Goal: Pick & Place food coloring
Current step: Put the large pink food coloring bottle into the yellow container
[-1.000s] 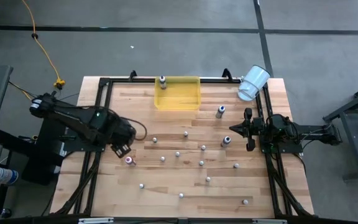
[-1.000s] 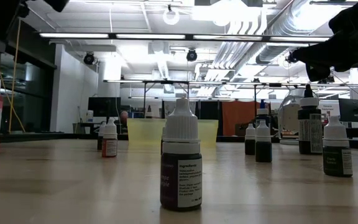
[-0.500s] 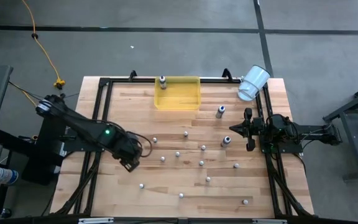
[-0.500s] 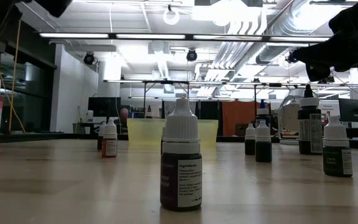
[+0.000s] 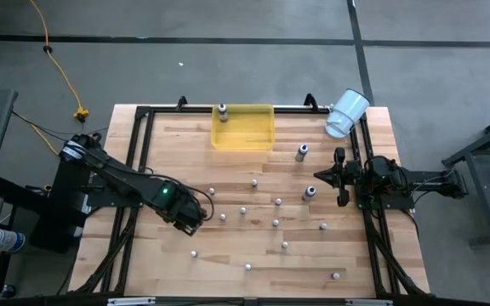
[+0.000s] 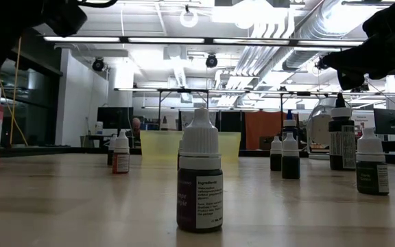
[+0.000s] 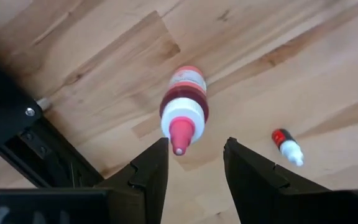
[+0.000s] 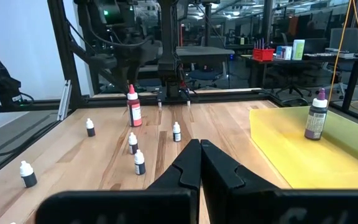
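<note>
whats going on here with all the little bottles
A two-armed robot is sorting food coloring bottles. The left gripper hangs open right above an upright red bottle near the table's left side, fingers either side of its cap, not closed on it. The right gripper is shut and waits at the right edge. One dark bottle stands in the yellow tray; the other small bottles are scattered on the wood.

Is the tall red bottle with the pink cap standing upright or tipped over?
Upright. The tall red bottle stands on its base, cap up; the left wrist view sees its cap from above.
</note>
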You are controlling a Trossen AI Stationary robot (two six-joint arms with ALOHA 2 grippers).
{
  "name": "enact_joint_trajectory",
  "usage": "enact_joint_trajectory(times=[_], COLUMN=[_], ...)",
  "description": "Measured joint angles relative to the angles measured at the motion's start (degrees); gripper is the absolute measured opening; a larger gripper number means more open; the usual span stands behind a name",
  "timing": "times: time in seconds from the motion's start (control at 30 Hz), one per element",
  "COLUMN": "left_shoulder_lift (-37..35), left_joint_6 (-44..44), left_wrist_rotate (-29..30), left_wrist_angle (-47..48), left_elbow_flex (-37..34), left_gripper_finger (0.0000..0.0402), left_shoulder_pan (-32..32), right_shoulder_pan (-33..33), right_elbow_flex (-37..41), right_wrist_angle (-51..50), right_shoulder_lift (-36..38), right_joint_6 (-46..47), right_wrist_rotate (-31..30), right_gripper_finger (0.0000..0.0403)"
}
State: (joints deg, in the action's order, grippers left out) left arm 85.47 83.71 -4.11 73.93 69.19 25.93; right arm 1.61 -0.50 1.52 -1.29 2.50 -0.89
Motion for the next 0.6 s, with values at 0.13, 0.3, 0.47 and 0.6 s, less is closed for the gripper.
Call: enact_joint_trajectory(times=[0.13,0.3,0.47,0.6], left_shoulder_lift=[0.0,0.1,0.1,0.1], left_joint_6=[2.0,2.1,1.5,0.1], left_wrist_rotate=[1.7,2.0,2.3,2.3], left_wrist_angle=[1.0,3.4,2.8,2.2], left_elbow_flex=[0.0,0.0,0.0,-0.2], left_gripper_finger=[0.0145,0.0145,0.0145,0.0145], left_shoulder_pan=[0.0,0.0,0.0,0.0], right_shoulder_pan=[0.0,0.0,0.0,0.0], right_elbow_flex=[0.0,0.0,0.0,0.0], right_wrist_angle=[0.0,0.0,0.0,0.0], right_shoulder_lift=[-0.1,-0.1,-0.1,-0.1], right_joint_6=[0.0,0.0,0.0,0.0], right_wrist_rotate=[0.0,0.0,0.0,0.0], right_gripper_finger=[0.0,0.0,0.0,0.0])
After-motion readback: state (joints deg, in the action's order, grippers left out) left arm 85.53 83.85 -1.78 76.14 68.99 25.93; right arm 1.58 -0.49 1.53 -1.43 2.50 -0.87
